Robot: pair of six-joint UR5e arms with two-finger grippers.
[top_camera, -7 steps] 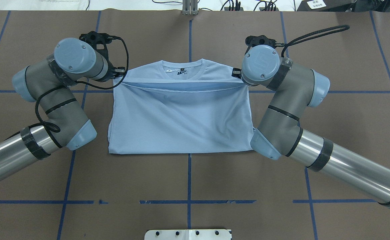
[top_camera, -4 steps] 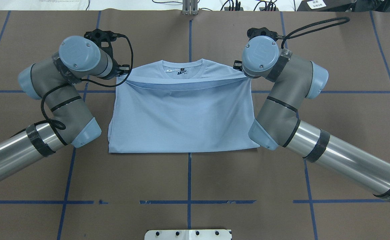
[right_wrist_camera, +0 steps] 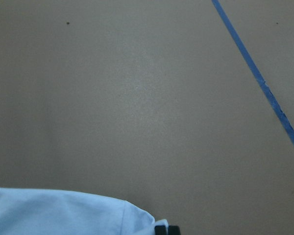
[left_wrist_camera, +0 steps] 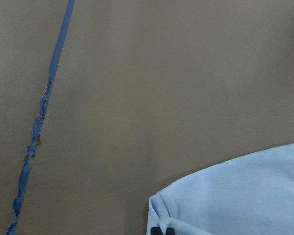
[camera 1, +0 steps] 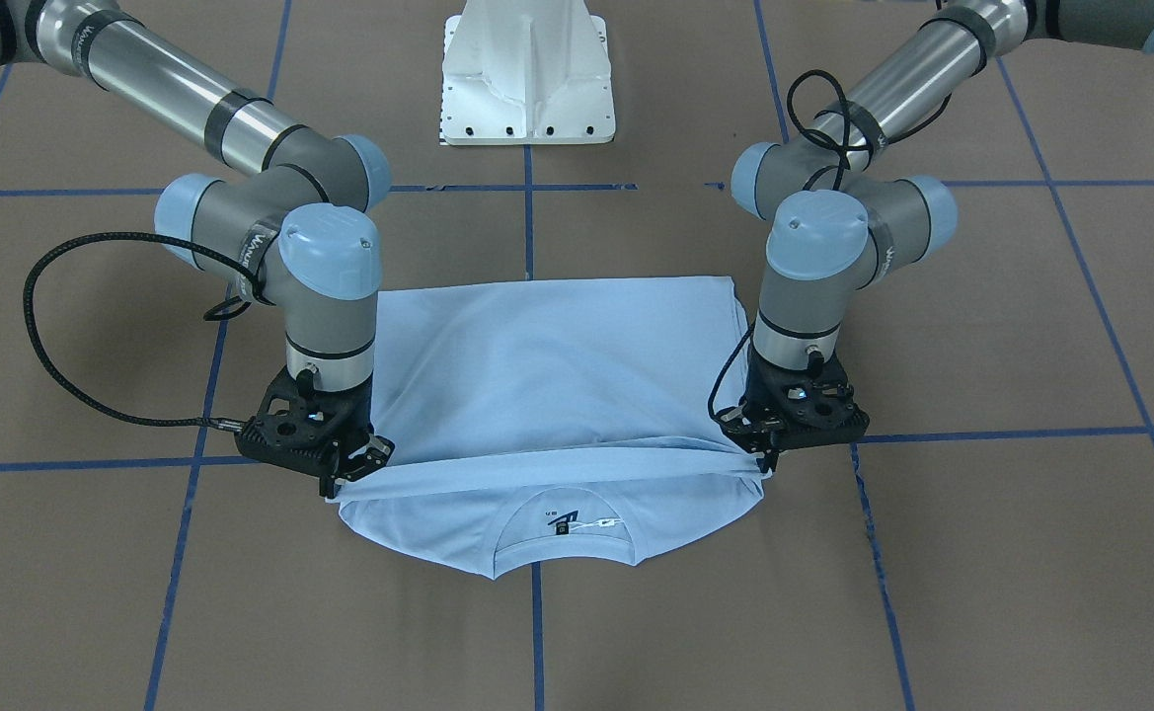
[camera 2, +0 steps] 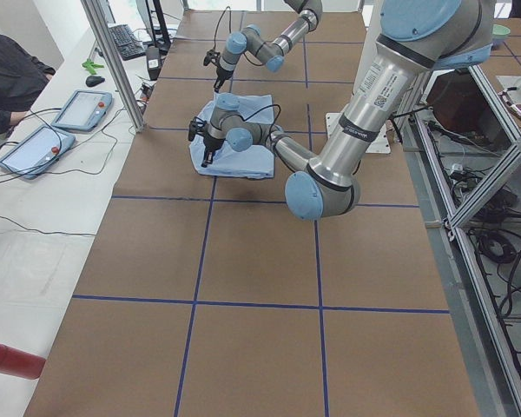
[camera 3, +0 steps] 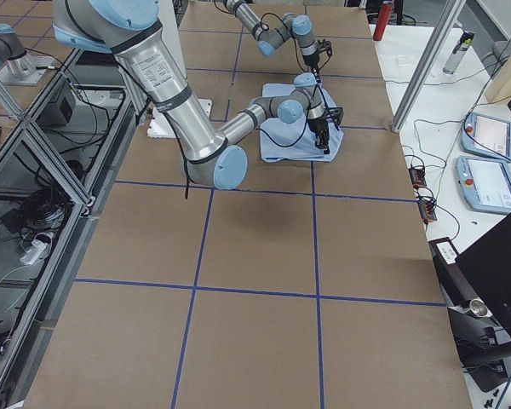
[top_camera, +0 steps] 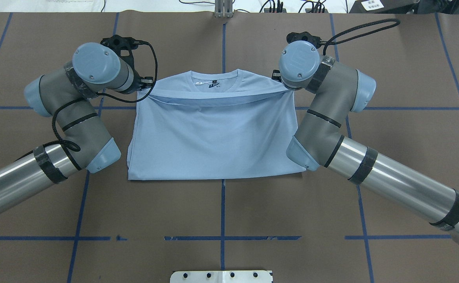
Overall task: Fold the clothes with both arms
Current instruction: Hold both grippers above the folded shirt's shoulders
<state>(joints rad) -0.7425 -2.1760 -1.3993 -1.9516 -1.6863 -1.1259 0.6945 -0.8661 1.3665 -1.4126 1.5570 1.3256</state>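
Near the collar (top_camera: 214, 74): T-shirt (top_camera: 213, 137) edge held taut.
Left end effector (camera 1: 769, 459): clamped on that edge.
Right end effector (camera 1: 345, 476): likewise clamped.
Table (top_camera: 221, 212): lay edge level, release together.

No text can be read in full. On the pale blue short-sleeved T-shirt (camera 1: 557, 375), the dark neck label (camera 1: 564, 520), low in the front-facing view, is too small to be read. White lettering on the silver-and-grey jointed right arm (camera 1: 241, 222), at left, is blurred.
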